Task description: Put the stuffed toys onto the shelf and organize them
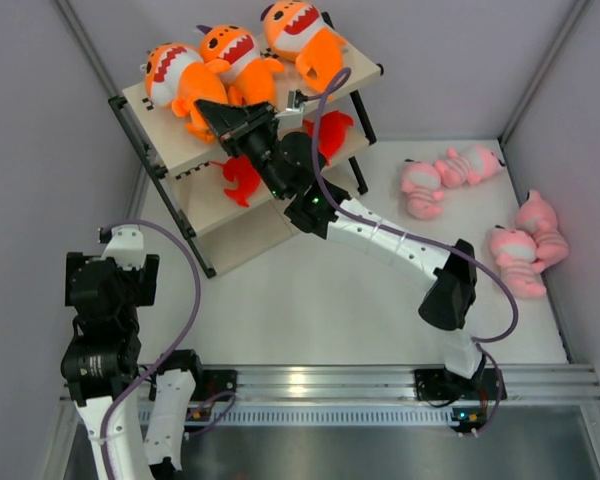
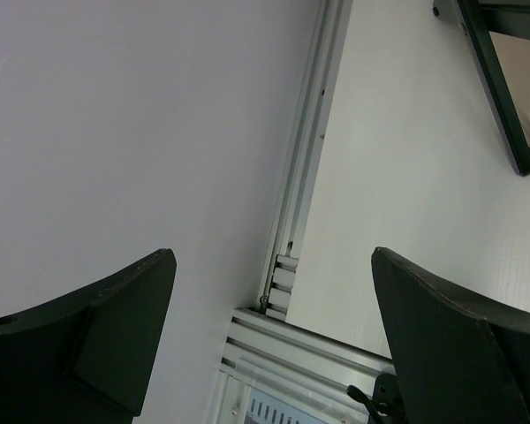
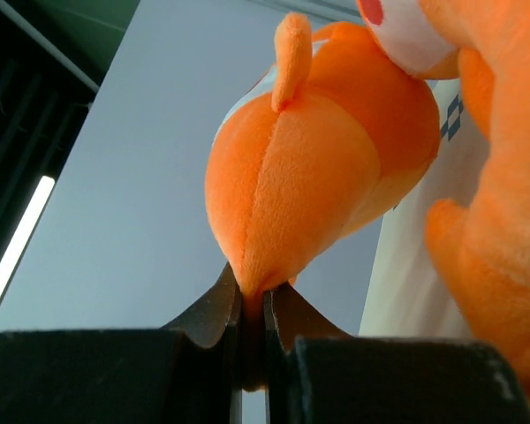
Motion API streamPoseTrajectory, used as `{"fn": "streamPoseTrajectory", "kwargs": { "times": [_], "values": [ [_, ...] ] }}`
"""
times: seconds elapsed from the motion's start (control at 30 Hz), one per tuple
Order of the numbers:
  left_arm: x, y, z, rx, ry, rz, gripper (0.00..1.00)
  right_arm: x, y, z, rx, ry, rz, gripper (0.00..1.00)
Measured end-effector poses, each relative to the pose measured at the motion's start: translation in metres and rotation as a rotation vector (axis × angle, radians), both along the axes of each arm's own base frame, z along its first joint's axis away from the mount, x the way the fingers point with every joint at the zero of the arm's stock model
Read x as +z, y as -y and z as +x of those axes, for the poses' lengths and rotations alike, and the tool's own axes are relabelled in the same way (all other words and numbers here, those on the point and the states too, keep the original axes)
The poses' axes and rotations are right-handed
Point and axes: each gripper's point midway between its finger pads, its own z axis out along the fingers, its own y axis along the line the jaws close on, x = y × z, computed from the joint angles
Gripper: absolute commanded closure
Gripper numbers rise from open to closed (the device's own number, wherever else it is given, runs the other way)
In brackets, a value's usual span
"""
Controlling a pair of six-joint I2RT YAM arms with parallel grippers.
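Observation:
Three orange sharks lie on the top board of the shelf (image 1: 192, 152): left (image 1: 172, 75), middle (image 1: 232, 52) and right (image 1: 302, 35). My right gripper (image 1: 208, 108) reaches over that board and is shut on a pinch of the left shark's orange fabric (image 3: 291, 194); its jaws (image 3: 253, 287) clamp a fold of plush. Two red sharks (image 1: 242, 180) (image 1: 330, 132) sit on the middle board. Several pink plush animals lie on the table at the right (image 1: 420, 188) (image 1: 515, 255). My left gripper (image 2: 274, 256) is open and empty, held well above the table at the near left corner.
The shelf stands at the back left, its black foot (image 2: 503, 88) on the white table. Grey walls close in the left, back and right sides. An aluminium rail (image 1: 380, 385) runs along the near edge. The right arm's purple cable (image 1: 325, 120) loops over the shelf.

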Motion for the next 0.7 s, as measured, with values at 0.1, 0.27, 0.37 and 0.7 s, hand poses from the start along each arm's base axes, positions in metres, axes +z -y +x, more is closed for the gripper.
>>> {"fn": "streamPoseTrajectory", "kwargs": {
  "times": [0.1, 0.27, 0.37, 0.7],
  "values": [
    [0.0, 0.0, 0.0, -0.001, 0.002, -0.001, 0.01, 0.002, 0.002, 0.006, -0.019, -0.04, 0.047, 0.9],
    [0.0, 0.0, -0.001, -0.001, 0.003, -0.001, 0.01, 0.0, -0.003, 0.014, -0.021, -0.083, 0.086, 0.61],
    [0.0, 0.001, 0.0, -0.005, 0.003, -0.003, 0.01, -0.01, -0.008, 0.015, -0.014, -0.115, 0.061, 0.45],
    [-0.001, 0.005, 0.002, -0.03, 0.003, -0.014, 0.01, -0.003, -0.004, 0.0, 0.035, -0.117, 0.055, 0.11]
  ]
}}
